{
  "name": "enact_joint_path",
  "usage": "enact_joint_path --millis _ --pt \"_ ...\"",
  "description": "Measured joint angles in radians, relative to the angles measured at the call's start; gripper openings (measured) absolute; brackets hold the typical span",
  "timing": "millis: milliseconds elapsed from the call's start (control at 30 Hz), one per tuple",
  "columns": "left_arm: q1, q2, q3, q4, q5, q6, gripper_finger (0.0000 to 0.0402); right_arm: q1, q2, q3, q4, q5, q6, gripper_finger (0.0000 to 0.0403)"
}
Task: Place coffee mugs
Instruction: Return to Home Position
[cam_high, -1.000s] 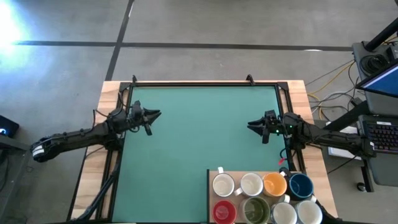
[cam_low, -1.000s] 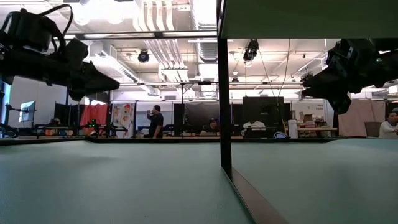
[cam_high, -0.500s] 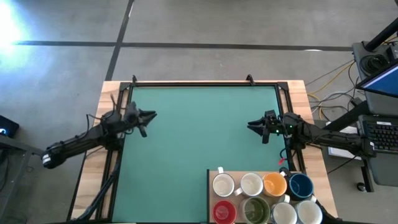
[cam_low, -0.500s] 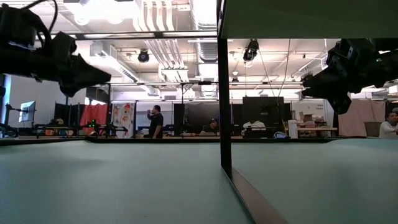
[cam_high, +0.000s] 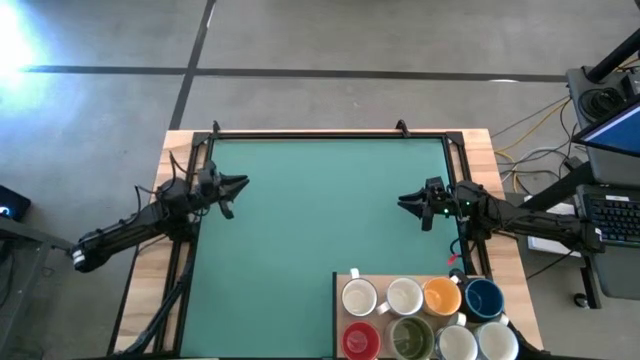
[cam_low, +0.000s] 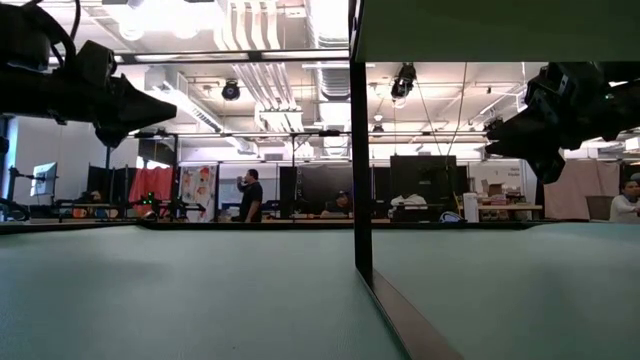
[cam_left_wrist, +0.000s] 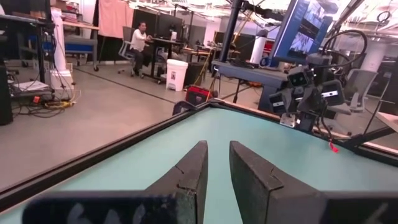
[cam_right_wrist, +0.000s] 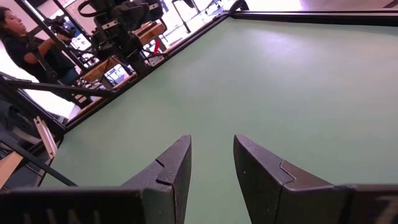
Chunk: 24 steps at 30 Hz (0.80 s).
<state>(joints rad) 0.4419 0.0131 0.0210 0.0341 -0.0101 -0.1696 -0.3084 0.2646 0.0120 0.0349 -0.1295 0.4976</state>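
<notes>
Several coffee mugs stand upright, close together in two rows, on a wooden board (cam_high: 343, 281) at the table's near right corner. Among them are a white one (cam_high: 359, 297), an orange one (cam_high: 441, 296), a dark blue one (cam_high: 484, 298), a red one (cam_high: 361, 341) and one with an olive-green inside (cam_high: 411, 338). My left gripper (cam_high: 243, 182) hovers above the table's left edge, pointing level toward the middle, open by a narrow gap (cam_left_wrist: 217, 146) and empty. My right gripper (cam_high: 402, 201) hovers by the right edge, open (cam_right_wrist: 212, 140) and empty.
The green mat (cam_high: 320, 210) lies bare between the two grippers. A dark frame (cam_high: 330, 134) runs round its far and side edges. In the low view a dark upright edge (cam_low: 360, 150) stands close to the camera. People show in the room beyond the table.
My left gripper has drawn back toward the table's left edge and risen a little, its tips coming up to level. Its gap has not changed. My right arm has kept still.
</notes>
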Motion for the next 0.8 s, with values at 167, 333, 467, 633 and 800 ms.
enact_joint_path --millis 167,333,467,633,800 --pt "0.000 0.007 0.001 0.000 0.000 0.000 0.0049 0.000 0.000 0.000 0.000 0.000 0.000 0.0109" --pt "0.000 0.009 0.001 0.002 0.000 0.000 0.0049 0.000 0.000 0.000 0.000 0.000 0.000 0.0109" --pt "0.000 0.009 0.001 0.002 0.000 0.000 0.0049 0.000 0.000 0.000 0.000 0.000 0.000 0.0109" --pt "0.000 0.009 0.002 0.003 0.000 0.000 0.0049 0.000 0.000 0.000 0.000 0.000 0.000 0.0109" --pt "0.000 0.009 0.003 0.003 0.000 0.000 0.0049 0.000 0.000 0.000 0.000 0.000 0.000 0.0109"
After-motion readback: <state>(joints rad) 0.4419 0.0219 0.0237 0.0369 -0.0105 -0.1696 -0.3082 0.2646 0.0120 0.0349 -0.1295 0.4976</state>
